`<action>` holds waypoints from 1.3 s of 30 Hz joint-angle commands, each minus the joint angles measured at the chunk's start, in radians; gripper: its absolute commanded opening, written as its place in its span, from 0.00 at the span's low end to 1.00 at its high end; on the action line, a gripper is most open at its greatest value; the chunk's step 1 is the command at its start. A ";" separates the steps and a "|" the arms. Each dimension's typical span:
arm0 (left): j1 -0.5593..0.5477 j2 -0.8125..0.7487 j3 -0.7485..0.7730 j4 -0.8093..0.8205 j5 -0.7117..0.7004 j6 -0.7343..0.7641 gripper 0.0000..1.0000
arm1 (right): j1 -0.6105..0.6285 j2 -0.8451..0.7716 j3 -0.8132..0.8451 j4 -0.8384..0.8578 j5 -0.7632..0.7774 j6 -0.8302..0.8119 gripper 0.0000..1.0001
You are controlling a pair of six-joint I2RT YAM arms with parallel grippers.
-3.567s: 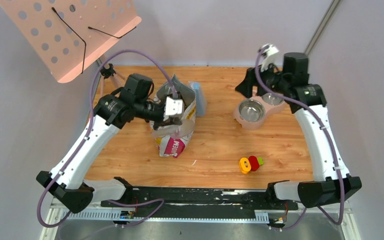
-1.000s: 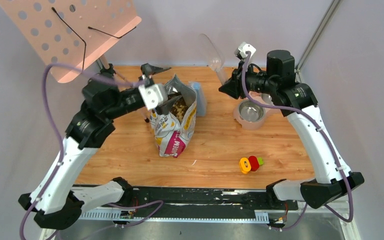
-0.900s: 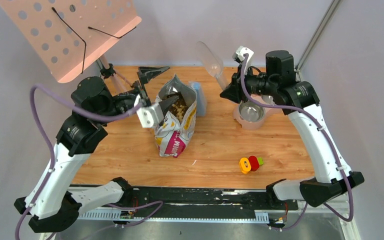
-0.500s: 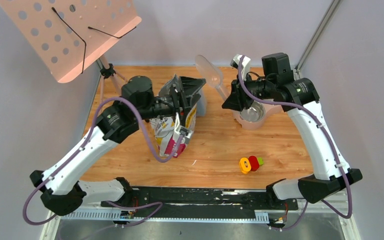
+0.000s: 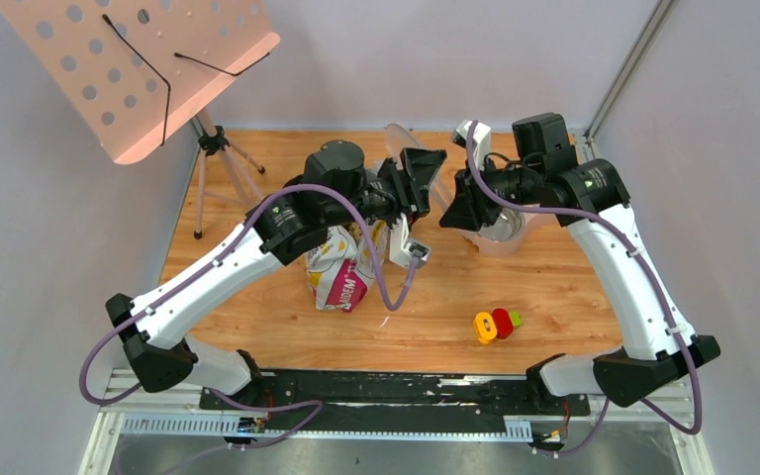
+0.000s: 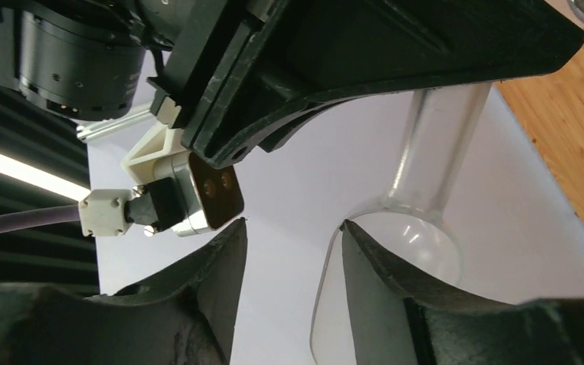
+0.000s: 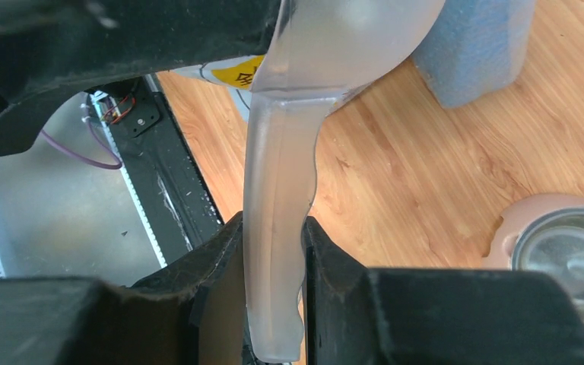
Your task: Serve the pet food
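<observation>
Both arms at scoop: right gripper [image 7: 272, 237] clamped on handle of clear plastic scoop [image 7: 277, 175], left gripper [image 6: 293, 236] jaws apart by its bowl.
Scoop in the air over wooden table [image 5: 554, 297], between glossy yellow-white printed bag [image 5: 341, 282] and pink stand with 2 steel bowls [image 5: 495, 247]. Pet food (brown kibble) partly visible; left arm covers most of bag top.

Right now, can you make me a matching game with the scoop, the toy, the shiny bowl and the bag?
Things:
1. clear scoop
2. toy
3. steel bowl
4. bag

Descriptions:
A. sits in the pink stand
B. red and yellow, alone on the wooden table
C. pinched in the right gripper
D. has a magenta corner

Pairs: 1-C, 2-B, 3-A, 4-D
</observation>
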 commanded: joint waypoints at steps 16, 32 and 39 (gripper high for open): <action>-0.007 0.032 0.024 -0.030 -0.216 0.072 0.40 | 0.008 -0.058 0.029 0.010 0.022 -0.064 0.00; -0.007 0.027 0.006 -0.037 -0.254 -0.006 0.00 | 0.011 -0.079 0.033 0.008 0.055 -0.112 0.12; 0.015 0.038 0.034 -0.081 -0.336 -0.224 0.00 | -0.013 -0.018 0.239 0.020 0.135 -0.023 0.80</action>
